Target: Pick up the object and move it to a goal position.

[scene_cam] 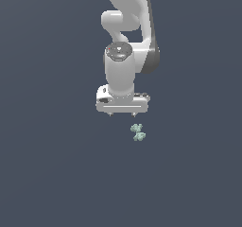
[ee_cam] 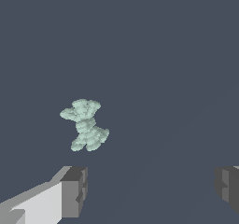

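Note:
The object (scene_cam: pixel 138 132) is a tiny pale mint-green knobbly lump lying on the dark grey floor. The white gripper (scene_cam: pixel 122 114) hangs just above and beyond it, slightly toward the exterior view's left, and does not touch it. In the wrist view the object (ee_cam: pixel 84 125) lies ahead of the two grey fingertips (ee_cam: pixel 74 190), nearer this one than the other. The gripper (ee_cam: pixel 151 188) stands open with a wide gap and nothing between the fingers.
The white Panda arm (scene_cam: pixel 127 27) rises behind the gripper at the middle top of the exterior view. A plain dark grey floor (scene_cam: pixel 56 174) spreads all around.

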Robot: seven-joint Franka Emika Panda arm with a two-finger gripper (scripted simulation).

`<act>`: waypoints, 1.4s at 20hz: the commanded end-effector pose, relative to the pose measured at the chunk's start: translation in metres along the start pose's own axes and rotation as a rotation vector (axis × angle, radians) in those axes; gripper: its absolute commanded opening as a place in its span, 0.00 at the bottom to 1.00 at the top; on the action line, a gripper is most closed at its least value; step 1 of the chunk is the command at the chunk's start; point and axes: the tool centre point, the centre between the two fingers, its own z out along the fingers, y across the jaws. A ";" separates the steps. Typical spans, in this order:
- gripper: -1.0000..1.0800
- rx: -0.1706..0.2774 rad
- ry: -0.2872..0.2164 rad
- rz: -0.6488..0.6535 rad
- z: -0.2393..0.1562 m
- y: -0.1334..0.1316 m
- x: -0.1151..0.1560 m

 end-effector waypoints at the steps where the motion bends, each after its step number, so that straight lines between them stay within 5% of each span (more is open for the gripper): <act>1: 0.96 0.000 0.000 -0.003 0.001 -0.001 0.000; 19: 0.96 -0.038 -0.011 -0.296 0.073 -0.071 0.013; 28: 0.96 -0.039 -0.013 -0.317 0.082 -0.077 0.013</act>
